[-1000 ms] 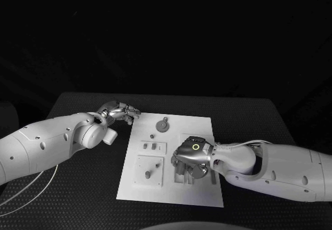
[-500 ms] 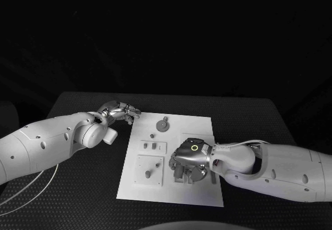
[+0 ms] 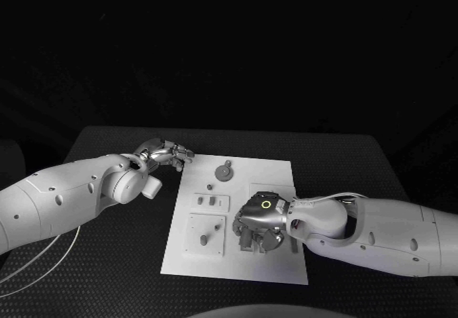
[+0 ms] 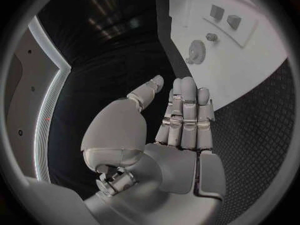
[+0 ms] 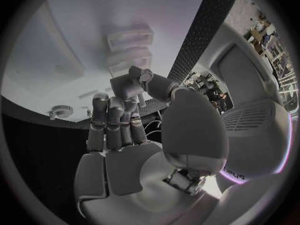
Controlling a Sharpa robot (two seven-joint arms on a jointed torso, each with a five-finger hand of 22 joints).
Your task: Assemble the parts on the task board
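- A white board [image 3: 272,173] lies flat in the middle of a black tabletop [image 3: 363,159], seen from above.
- The left robot hand [image 3: 164,155] sits just off the board's far left corner, over the tabletop. In the left wrist view its fingers [image 4: 185,112] lie straight and close side by side, the thumb set a little apart, and nothing is in them.
- The right robot hand [image 3: 259,217] hangs low over the board's near right part, palm down. Its fingers [image 3: 250,238] curl down toward the fittings there. I cannot tell whether they grip a part or only touch the board.
- A small round gear [image 3: 224,173] lies on the board's far part, near the left robot hand but apart from it. The same gear [image 4: 196,51] shows in the left wrist view, beyond the fingertips.
- Two small square plates lie on the board's left side: a smaller block plate [image 3: 210,201] near the middle and a larger peg plate [image 3: 204,236] nearer the robot, each carrying small dark parts.
- The right wrist view shows the right fingers [image 5: 113,120] held together over the white board [image 5: 56,35], with pale raised blocks [image 5: 130,49] ahead of them.
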